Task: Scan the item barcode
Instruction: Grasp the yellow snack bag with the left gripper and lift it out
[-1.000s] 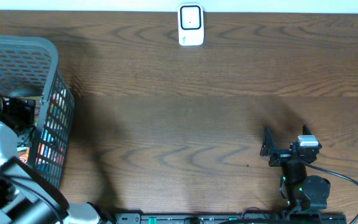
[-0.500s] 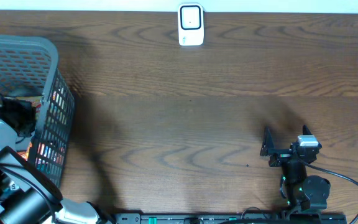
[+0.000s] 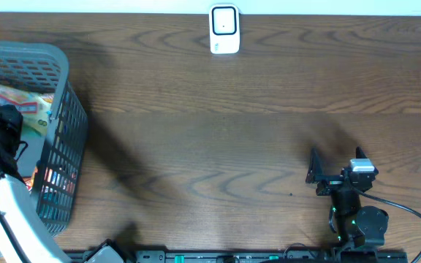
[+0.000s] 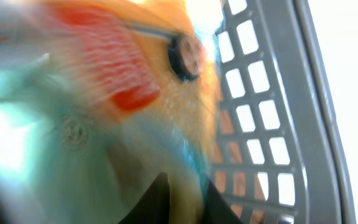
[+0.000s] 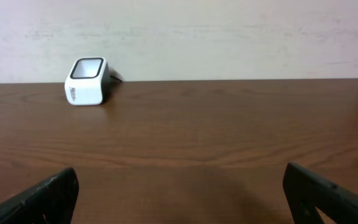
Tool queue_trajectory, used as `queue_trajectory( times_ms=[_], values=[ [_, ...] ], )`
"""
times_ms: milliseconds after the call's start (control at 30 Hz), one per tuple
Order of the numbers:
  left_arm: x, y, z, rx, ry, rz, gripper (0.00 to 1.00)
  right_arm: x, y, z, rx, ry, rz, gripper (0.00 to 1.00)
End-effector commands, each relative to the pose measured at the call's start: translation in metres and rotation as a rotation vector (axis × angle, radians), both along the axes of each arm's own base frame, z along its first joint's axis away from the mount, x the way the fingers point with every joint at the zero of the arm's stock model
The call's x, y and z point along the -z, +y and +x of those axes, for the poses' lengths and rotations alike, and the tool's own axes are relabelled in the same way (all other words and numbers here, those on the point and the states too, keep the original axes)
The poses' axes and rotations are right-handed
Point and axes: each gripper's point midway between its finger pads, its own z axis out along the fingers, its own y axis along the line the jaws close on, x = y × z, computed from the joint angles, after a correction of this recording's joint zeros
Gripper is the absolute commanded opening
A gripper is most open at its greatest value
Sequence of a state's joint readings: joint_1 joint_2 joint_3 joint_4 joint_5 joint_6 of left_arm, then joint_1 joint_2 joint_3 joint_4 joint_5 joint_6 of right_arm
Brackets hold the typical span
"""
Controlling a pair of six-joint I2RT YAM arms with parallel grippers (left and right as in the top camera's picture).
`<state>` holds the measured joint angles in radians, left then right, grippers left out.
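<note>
Packet [image 3: 29, 104] lifted by left pincer [image 3: 4, 126], basket [image 3: 70, 139] wall beside (scanner [image 3: 224, 29] far)

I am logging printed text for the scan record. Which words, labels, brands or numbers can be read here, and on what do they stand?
None can be read.
On the white scanner: a small dark mark on its side, too small to read.
On the packet in the grey basket: coloured print, too blurred to read.
</note>
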<state>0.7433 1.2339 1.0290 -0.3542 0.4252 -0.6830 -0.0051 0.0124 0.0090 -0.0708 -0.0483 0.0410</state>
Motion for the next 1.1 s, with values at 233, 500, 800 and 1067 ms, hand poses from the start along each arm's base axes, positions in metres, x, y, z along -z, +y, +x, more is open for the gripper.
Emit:
queue_trajectory(
  times_ms=[233, 500, 800, 1067],
  values=[
    [0.056, 0.021, -0.058, -0.207, 0.367, 0.02, 0.15, 0.001, 0.001, 0.0, -0.002, -0.001, -0.005, 0.99],
    [0.094, 0.019, -0.059, -0.187, 0.473, -0.063, 0.65, 0.001, 0.001, 0.0, -0.002, -0.001, -0.005, 0.99],
    [0.112, 0.017, -0.058, -0.172, 0.518, -0.107, 0.8, 0.001, 0.001, 0.0, -0.002, -0.001, -0.005, 0.99],
    [0.15, 0.015, -0.031, -0.097, 0.496, -0.206, 0.8, 0.001, 0.001, 0.0, -0.002, -0.001, -0.005, 0.99]
  ],
)
